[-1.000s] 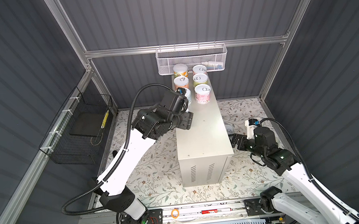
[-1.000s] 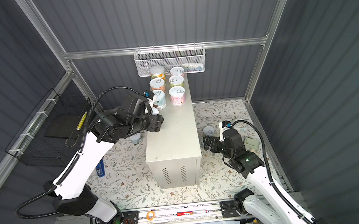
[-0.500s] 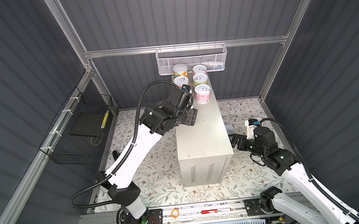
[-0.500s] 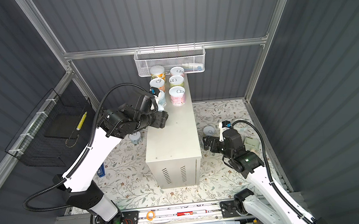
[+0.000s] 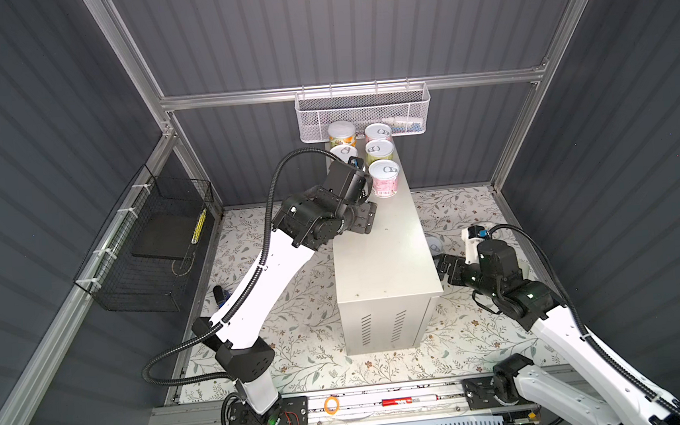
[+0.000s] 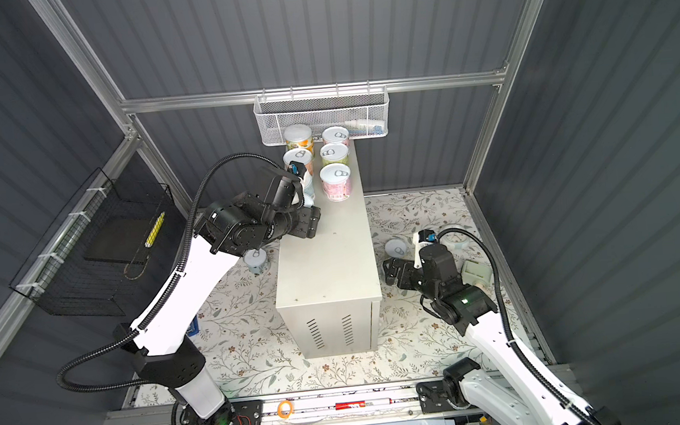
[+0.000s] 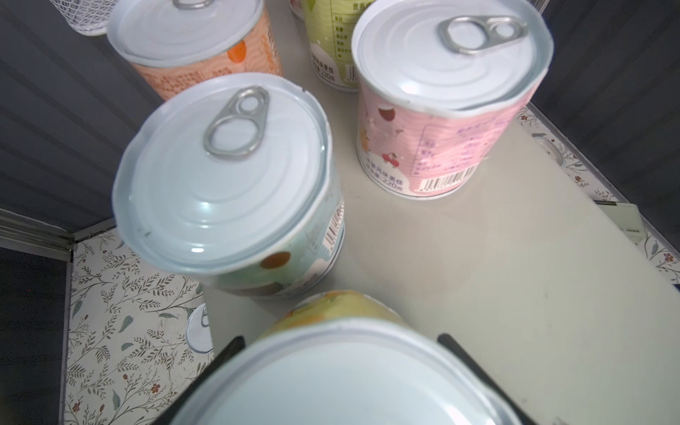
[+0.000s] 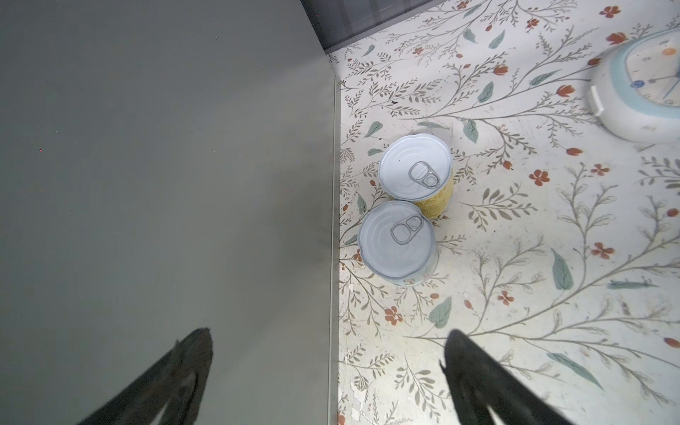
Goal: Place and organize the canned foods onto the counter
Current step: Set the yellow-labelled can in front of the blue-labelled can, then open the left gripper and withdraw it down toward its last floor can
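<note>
Left gripper [image 7: 340,340] is partly closed, a finger on each side of the held can [image 7: 342,379], which has a yellow-green label and a pale lid. It sits over the counter [image 5: 383,260] near its left long edge, right in front of the row at the far end. Whether its base is down on the top yet, I cannot tell. Just ahead of it is the pale blue can [image 7: 224,176], with the orange can [image 7: 191,36] beyond that and the pink can [image 7: 441,110] along the right long edge.

Over to the right gripper [image 8: 328,336]: jaws spread wide, nothing in them, hovering by the counter's right long side. Two cans [image 8: 397,243] wait upright and touching on the floor mat [image 8: 515,294], just beside the counter wall.

These look like stiff metal cylinders, probably with some heft if full, and the glossy labels are likely slick. The best hold is square across the side wall at mid-height (not on the lid rim or pull tab). The nearer can stands tight to the wall, so finger room there looks scarce.
</note>
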